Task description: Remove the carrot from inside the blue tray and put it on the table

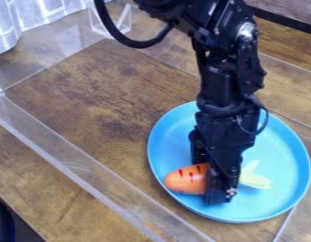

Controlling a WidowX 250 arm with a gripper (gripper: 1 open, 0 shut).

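A ribbed, clear plastic piece (19,21) fills the upper left corner of the frame, its lower part reaching down the left edge. From the left edge a transparent barrier strip (88,168) slants down toward the bottom center. Right of it spreads the brown wood-grain tabletop (88,102), marked with plank lines. At the top, left of center, a black cable loops beside the arm.

In the lower right of the frame the round light-blue plate (286,163) rests on the tabletop. The stubby orange toy carrot (187,179), cross-striped in dark lines, lies inside it, near the rim at lower left, its pale green leafy tip pointing right. The black robot arm (223,61) comes down from the top center, and its gripper (218,181) is clamped on the carrot's middle, hiding part of it, with the orange end showing on the left and the leaves on the right.
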